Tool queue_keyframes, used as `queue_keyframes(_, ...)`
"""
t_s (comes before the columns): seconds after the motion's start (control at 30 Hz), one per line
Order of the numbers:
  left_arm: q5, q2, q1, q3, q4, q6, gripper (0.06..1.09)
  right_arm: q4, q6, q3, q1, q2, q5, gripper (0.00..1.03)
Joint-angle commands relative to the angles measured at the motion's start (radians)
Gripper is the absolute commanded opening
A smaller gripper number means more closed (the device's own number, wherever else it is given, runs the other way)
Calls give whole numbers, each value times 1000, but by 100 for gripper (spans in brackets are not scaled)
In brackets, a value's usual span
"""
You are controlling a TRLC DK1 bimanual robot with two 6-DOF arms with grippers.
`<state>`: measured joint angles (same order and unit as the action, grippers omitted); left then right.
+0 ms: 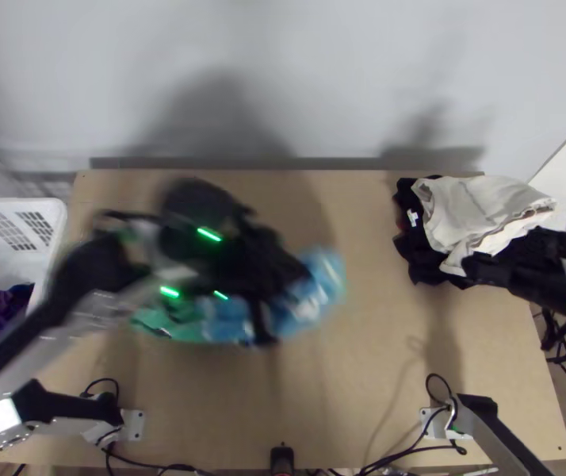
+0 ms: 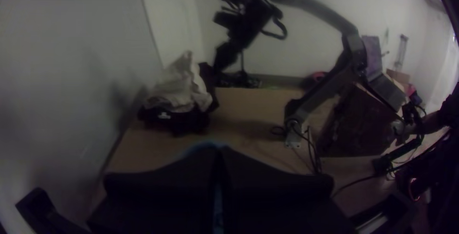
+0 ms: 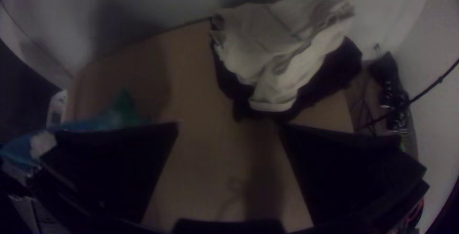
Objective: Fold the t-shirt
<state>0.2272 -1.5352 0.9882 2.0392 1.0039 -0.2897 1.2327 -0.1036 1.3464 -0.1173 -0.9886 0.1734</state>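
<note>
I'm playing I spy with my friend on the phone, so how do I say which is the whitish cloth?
Start at the light wooden table and go to its far right corner. The crumpled cream cloth lies there, on top. It's the pale one: the bunched black cloth is under it, and the blue-and-green cloth is farther left.

From where I'm standing, I can't read any words, labels, brands, numbers or signs, though it's fairly dim.

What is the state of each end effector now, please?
Left end effector: closed, holding the blue-and-green cloth.
Right end effector: open, holding nothing.
</note>
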Motion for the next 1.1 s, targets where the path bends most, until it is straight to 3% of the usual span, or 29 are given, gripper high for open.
queue_keyframes(0.0,21,-103,244,-182,-91,34,34,1,25,-43,-142,73,-2,98)
queue_keyframes(0.03,20,-120,254,-211,-100,30,58,1,25,-39,-145,74,-3,98)
queue_keyframes(0.07,20,-132,257,-243,-114,26,90,1,25,-36,-147,77,-3,98)
queue_keyframes(0.1,20,-138,257,-275,-129,15,106,1,25,-33,-150,79,-3,98)
queue_keyframes(0.43,15,-78,142,-286,-113,7,105,19,-1,-32,-111,87,1,98)
queue_keyframes(0.53,9,-37,4,-278,-10,-43,105,56,-50,-33,45,77,1,98)
queue_keyframes(0.63,18,21,-146,-275,128,-71,105,163,-34,-29,156,24,115,98)
queue_keyframes(0.77,58,84,-345,-335,337,-181,105,215,-31,-30,338,-25,126,94)
queue_keyframes(0.9,69,153,-557,-482,352,-269,105,212,-31,-23,496,-96,155,94)
queue_keyframes(1.07,69,228,-688,-646,366,-355,104,192,-39,39,610,-257,351,94)
